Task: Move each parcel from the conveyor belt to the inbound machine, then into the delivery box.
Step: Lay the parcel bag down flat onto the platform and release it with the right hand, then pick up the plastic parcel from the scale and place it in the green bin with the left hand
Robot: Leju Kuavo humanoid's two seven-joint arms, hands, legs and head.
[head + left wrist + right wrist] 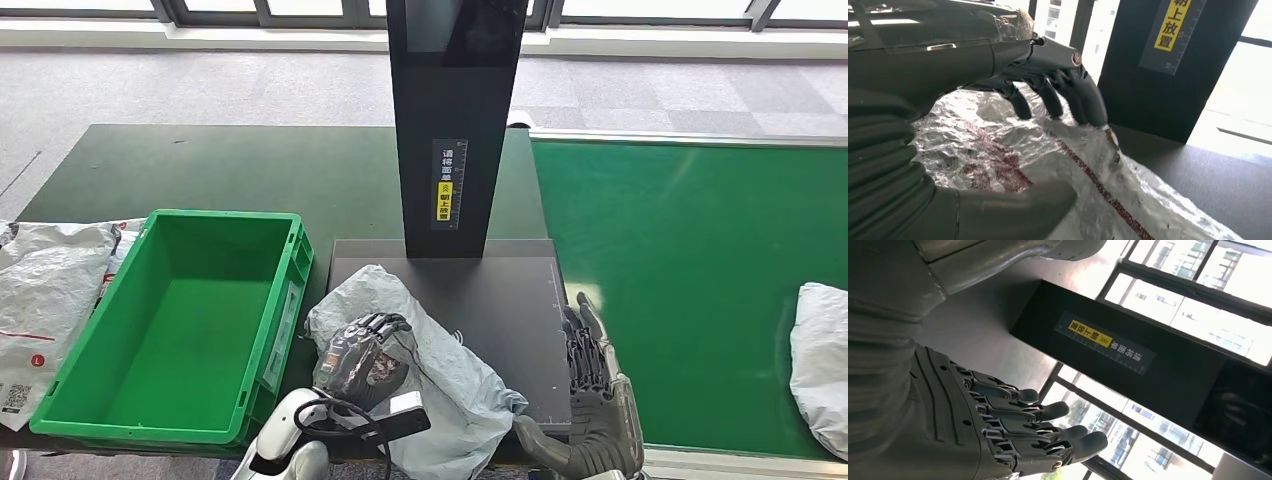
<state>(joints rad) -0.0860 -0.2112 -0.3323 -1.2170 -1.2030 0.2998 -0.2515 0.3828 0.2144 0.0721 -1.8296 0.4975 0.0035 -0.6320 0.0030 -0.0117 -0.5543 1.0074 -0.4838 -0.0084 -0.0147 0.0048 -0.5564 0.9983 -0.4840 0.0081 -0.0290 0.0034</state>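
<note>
The left hand (364,352) grips a grey parcel (450,375) on the inbound machine (510,300), right of the green delivery box (180,320), while the right hand (598,385) hovers, fingers (1048,412) spread and empty.

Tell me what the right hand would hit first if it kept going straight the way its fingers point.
Probably nothing soon: the right hand points forward along the machine's black plate, near its belt-side edge. The black column stands off to its left; depth is unclear.
</note>
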